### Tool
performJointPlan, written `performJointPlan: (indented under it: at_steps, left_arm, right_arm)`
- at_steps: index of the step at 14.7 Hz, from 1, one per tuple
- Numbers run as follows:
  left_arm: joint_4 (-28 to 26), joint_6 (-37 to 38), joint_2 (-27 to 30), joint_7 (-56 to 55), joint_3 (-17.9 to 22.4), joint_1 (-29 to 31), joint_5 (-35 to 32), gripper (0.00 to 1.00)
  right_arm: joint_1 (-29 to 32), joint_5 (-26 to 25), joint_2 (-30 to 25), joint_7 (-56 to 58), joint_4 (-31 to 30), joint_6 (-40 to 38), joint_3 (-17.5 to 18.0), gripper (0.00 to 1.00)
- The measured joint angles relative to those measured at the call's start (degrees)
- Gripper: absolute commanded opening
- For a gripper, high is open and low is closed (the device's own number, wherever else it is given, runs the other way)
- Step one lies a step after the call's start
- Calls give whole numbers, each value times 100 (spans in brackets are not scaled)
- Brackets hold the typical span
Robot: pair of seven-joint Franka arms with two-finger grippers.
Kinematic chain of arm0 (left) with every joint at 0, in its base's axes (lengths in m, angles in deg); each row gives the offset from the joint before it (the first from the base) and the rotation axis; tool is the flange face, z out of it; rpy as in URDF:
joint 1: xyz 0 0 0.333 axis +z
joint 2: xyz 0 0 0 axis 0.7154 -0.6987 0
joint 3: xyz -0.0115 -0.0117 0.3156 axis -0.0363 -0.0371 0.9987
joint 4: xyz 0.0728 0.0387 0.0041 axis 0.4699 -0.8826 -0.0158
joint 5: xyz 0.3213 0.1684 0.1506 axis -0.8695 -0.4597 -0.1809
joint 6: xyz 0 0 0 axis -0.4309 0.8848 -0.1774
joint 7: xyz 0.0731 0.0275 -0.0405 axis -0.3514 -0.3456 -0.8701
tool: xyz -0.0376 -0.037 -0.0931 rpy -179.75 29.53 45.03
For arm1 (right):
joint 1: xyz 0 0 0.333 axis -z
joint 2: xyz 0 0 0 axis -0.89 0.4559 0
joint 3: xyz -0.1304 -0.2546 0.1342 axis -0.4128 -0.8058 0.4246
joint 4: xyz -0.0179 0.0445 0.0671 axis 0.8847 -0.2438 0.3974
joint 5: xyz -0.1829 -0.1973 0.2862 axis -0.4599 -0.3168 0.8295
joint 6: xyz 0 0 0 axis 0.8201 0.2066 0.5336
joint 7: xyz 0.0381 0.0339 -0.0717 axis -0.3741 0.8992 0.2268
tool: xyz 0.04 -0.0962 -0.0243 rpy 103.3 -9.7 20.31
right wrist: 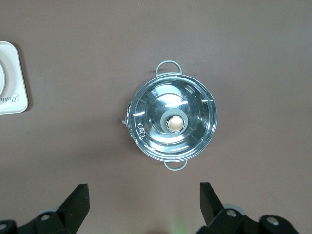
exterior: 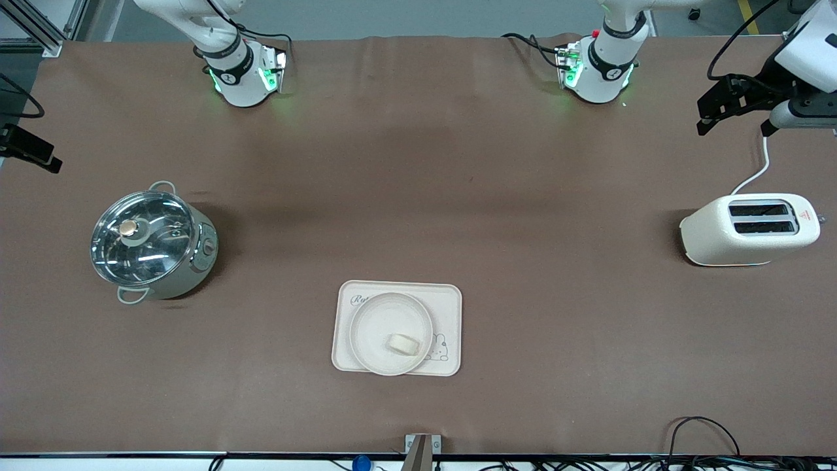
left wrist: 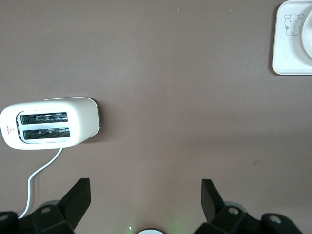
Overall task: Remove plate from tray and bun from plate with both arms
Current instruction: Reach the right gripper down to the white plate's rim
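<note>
The round cream plate (exterior: 368, 313) lies on the rectangular cream rabbit tray (exterior: 446, 302), near the table's front edge at the middle. The small pale bun (exterior: 403, 344) lies on the plate, toward its front. My left gripper (left wrist: 145, 195) is open and empty, high over the table's left-arm end, above the toaster; it also shows in the front view (exterior: 717, 108). My right gripper (right wrist: 144, 197) is open and empty, high over the table's right-arm end near the pot; only part of it shows at the front view's edge (exterior: 29, 152). Both are well away from the plate.
A steel pot with a glass lid (exterior: 152, 243) stands toward the right arm's end and shows in the right wrist view (right wrist: 170, 122). A cream toaster (exterior: 751, 229) with a white cord stands toward the left arm's end and shows in the left wrist view (left wrist: 48, 124). The brown table (exterior: 418, 183) spreads between them.
</note>
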Motion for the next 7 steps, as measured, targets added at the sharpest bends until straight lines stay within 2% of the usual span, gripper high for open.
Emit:
performJointPlan:
  at_steps: [4, 7]
  left_arm:
    - [0, 0, -7, 0, 0, 2, 0, 100]
    - [16, 0, -53, 0, 12, 24, 0, 100]
  right_arm:
    - [0, 4, 0, 0, -29, 0, 3, 100]
    - [-121, 355, 41, -9, -133, 22, 197, 100]
